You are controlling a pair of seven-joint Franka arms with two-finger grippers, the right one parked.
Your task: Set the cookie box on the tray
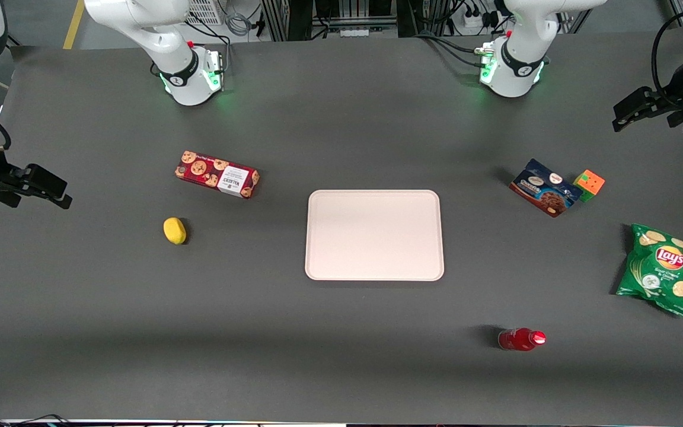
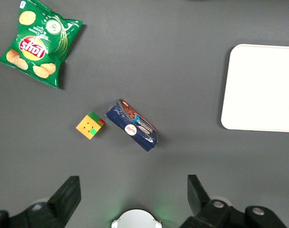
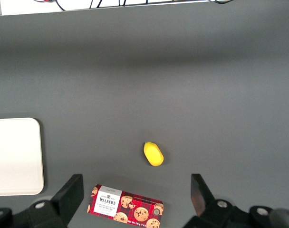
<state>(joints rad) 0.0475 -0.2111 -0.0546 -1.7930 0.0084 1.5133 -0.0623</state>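
Observation:
The cookie box [image 1: 545,187], small, flat, dark blue and reddish-brown, lies on the table toward the working arm's end, touching nothing, the cube close beside it. In the left wrist view the cookie box [image 2: 131,125] sits well ahead of the fingers. The pale cream-pink tray [image 1: 374,234] rests at the table's middle with nothing on it; one end of the tray [image 2: 261,88] shows in the wrist view. My gripper [image 1: 629,112] hangs high over the working arm's end, farther from the front camera than the box. The gripper [image 2: 132,185] is open and holds nothing.
A colour cube [image 1: 589,184] sits beside the cookie box. A green chip bag [image 1: 661,268] and a red bottle [image 1: 521,339] lie nearer the front camera. Toward the parked arm's end are a long red cookie box [image 1: 217,174] and a yellow lemon [image 1: 174,230].

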